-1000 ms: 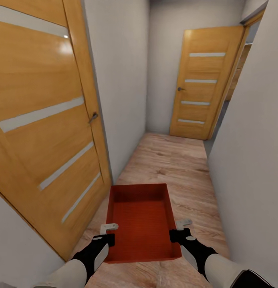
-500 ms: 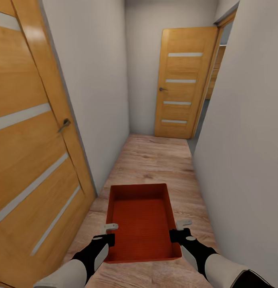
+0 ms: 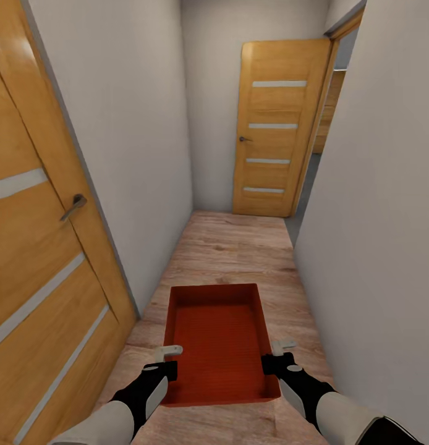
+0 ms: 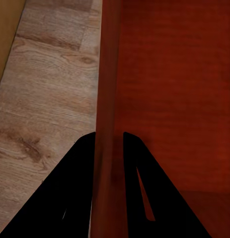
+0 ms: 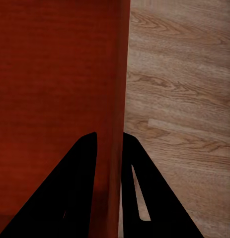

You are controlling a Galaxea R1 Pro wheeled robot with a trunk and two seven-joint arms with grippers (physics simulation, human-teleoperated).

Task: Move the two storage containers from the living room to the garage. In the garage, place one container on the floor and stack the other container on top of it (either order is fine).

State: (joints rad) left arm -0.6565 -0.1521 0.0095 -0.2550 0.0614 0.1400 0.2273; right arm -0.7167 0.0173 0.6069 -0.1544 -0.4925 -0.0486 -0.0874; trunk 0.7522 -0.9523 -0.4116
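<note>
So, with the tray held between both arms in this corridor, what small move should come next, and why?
Probably keep rolling straight ahead, bearing slightly right. The storage container is clamped on both side walls, by the left gripper and the right gripper, each with one jaw on either side of a wall. The wood-plank floor runs on toward a gap beside the far door, which stands ajar on the right.

Three cameras, one narrow hallway.
The head camera looks forward and down the corridor, over both arms, to a wooden door [image 3: 275, 130] at the far end. Each wrist camera peers close along its fingers, down at one side wall of the orange-red container [image 3: 219, 342] and the plank floor [image 3: 239, 253], both shared with the head view.
</note>
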